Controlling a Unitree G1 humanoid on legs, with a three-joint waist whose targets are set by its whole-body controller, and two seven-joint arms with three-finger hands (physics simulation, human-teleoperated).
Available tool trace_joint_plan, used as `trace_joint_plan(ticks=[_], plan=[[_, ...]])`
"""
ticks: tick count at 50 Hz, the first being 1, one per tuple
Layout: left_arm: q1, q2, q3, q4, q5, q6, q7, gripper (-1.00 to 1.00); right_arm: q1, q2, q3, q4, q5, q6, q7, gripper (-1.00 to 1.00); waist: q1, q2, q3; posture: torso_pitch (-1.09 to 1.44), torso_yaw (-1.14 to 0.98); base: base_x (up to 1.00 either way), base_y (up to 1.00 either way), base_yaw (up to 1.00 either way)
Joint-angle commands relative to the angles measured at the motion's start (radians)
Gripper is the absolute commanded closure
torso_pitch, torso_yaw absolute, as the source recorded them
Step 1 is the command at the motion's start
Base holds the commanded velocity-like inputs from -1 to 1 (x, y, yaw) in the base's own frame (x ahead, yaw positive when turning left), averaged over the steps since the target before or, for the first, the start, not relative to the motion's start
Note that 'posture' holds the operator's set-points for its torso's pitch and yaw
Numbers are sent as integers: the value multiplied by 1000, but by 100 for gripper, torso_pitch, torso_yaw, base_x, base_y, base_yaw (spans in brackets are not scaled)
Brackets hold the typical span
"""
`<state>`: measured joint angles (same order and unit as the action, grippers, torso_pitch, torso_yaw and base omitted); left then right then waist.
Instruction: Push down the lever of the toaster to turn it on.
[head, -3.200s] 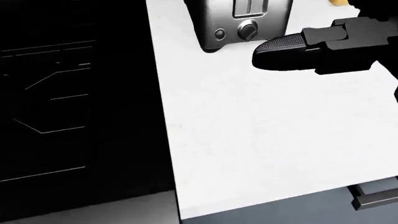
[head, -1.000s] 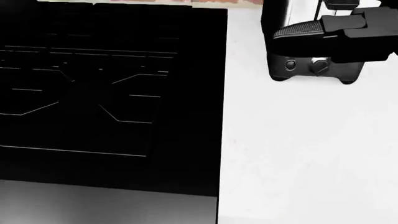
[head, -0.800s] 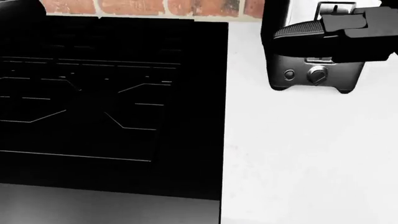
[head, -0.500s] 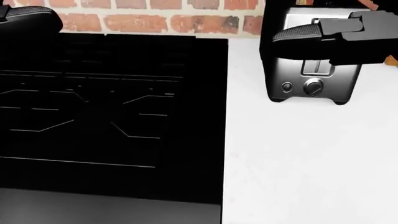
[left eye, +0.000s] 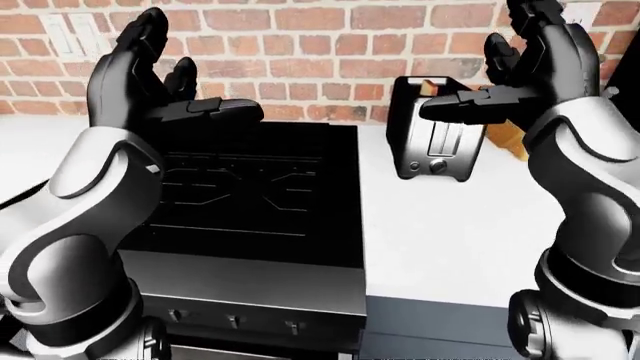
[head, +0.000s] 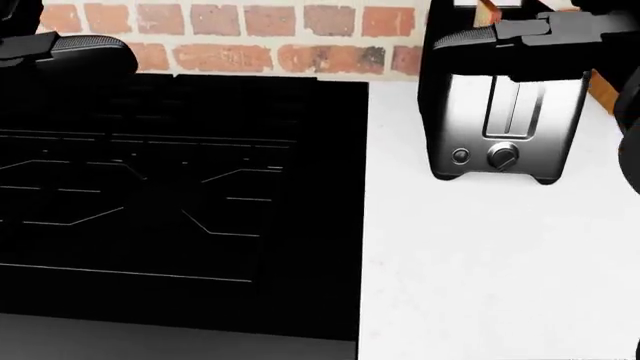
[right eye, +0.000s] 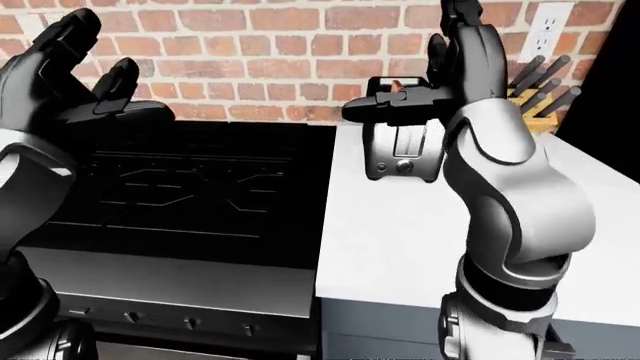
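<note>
Toaster on white counter, upper right of head view, beside black stove. Head camera has tilted up: full lever slot now shows. Right hand fingers spread, raised above toaster top; lever unpressed. Left hand released, idle.

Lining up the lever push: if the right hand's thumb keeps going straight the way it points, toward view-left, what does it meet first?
Probably the left hand. The right hand holds its thumb across the top of the toaster, pointing view-left; past it shows only air above the stove, with the left hand farther along. Depth is unclear.
</note>
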<state>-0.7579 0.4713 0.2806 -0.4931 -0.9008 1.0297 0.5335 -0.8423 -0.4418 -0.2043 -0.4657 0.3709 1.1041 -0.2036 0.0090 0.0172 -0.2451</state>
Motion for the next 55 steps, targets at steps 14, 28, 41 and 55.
trace_joint_plan(ticks=[14,28,41,55], plan=[[-38,12,25,-16,-2,-15,2,-100,-23,55,18,73,-209,-88,114,-100,-2,4,-18,-39,0,0,0,0],[-38,20,27,-8,-9,-22,5,-100,17,117,22,165,-272,-181,145,-100,-4,10,-19,-39,0,0,0,0],[-44,26,29,-8,-22,-18,17,-100,43,128,44,190,-311,-205,164,-100,-2,9,-20,-39,0,0,0,0],[-40,23,23,-6,-11,-23,10,-100,59,151,49,208,-363,-181,201,-100,2,9,-20,-39,0,0,0,0]])
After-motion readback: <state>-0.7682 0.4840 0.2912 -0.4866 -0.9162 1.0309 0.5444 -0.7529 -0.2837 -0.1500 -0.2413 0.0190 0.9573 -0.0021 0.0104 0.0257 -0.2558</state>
